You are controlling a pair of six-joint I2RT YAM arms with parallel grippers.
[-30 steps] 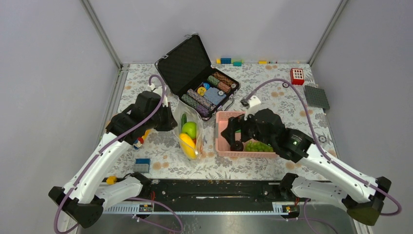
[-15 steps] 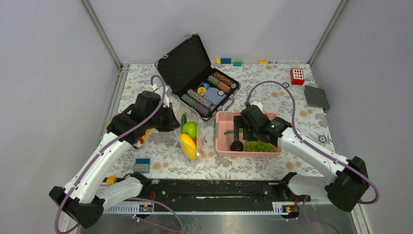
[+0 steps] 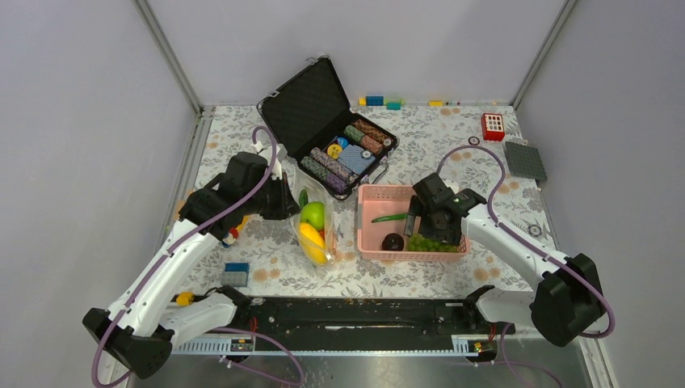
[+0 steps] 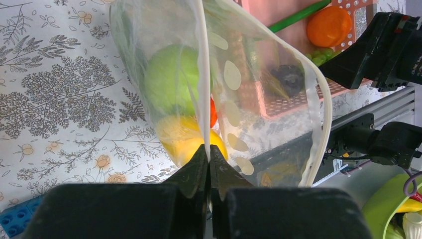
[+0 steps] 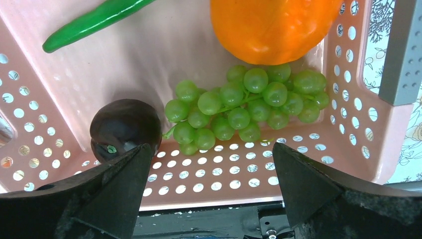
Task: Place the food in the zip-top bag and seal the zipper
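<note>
The zip-top bag (image 3: 312,212) stands open left of the pink basket (image 3: 367,242), with a green apple (image 3: 313,215) and yellow banana (image 3: 311,241) inside. My left gripper (image 4: 209,149) is shut on the bag's mouth edge, pinching the zipper (image 4: 201,74). My right gripper (image 5: 210,149) hangs open over the basket's near wall, holding nothing. Below it lie green grapes (image 5: 239,104), a dark round fruit (image 5: 124,127), an orange pumpkin (image 5: 271,22) and a long green pod (image 5: 94,20). In the top view the right gripper (image 3: 432,230) hides the pumpkin.
An open black case (image 3: 323,121) with poker-chip rolls sits behind the bag. A red block (image 3: 493,126) and grey baseplate (image 3: 525,160) lie at the back right. A blue brick (image 3: 236,273) rests near the left arm, and small bricks (image 3: 376,101) line the back wall.
My right arm has swung rightward and its gripper now hangs over the basket's right half, uncovering the pod and dark fruit. The left gripper keeps its hold on the bag.
</note>
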